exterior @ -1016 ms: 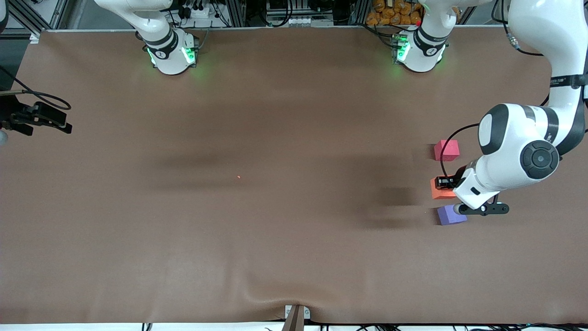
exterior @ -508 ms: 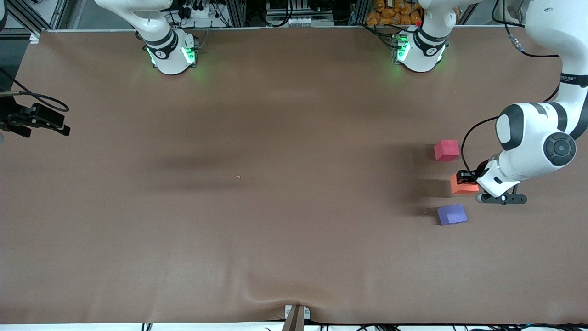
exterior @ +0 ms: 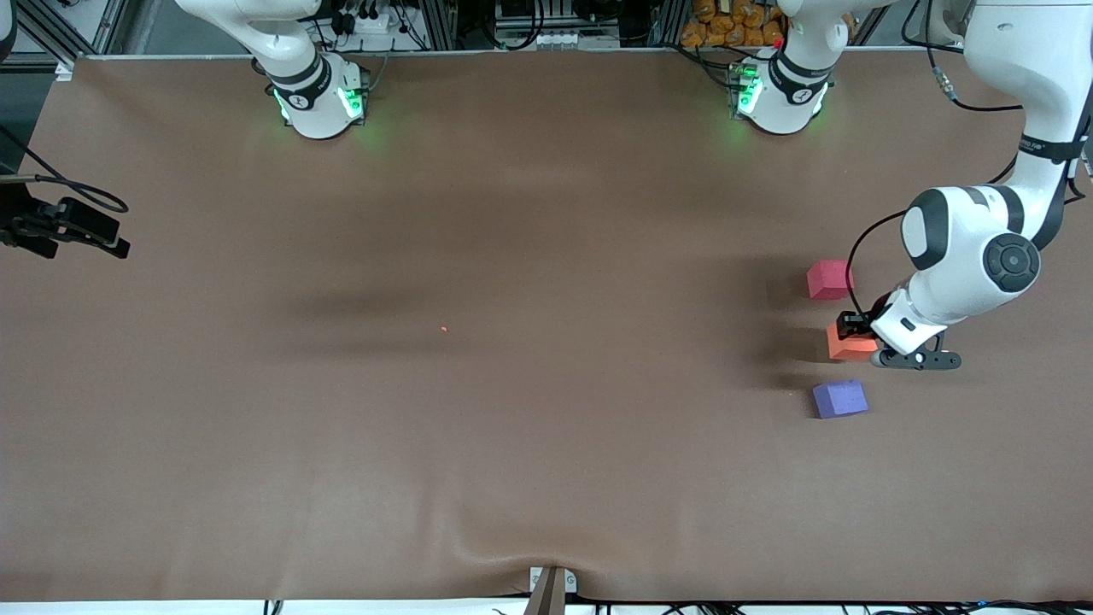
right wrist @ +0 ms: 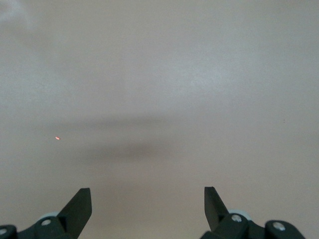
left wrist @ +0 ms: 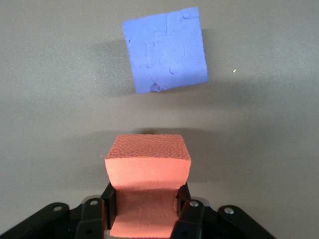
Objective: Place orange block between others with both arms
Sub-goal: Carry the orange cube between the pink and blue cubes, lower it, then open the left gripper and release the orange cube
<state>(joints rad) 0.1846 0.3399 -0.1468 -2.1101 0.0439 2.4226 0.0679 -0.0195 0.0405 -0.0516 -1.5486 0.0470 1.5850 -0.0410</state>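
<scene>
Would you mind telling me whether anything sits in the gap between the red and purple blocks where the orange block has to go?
Nothing visible does. The left end effector holds the orange block over that gap, between the red block and the purple block, above bare table.

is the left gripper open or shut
Shut on the orange block: the left gripper has both fingers pressed against its sides.
</scene>
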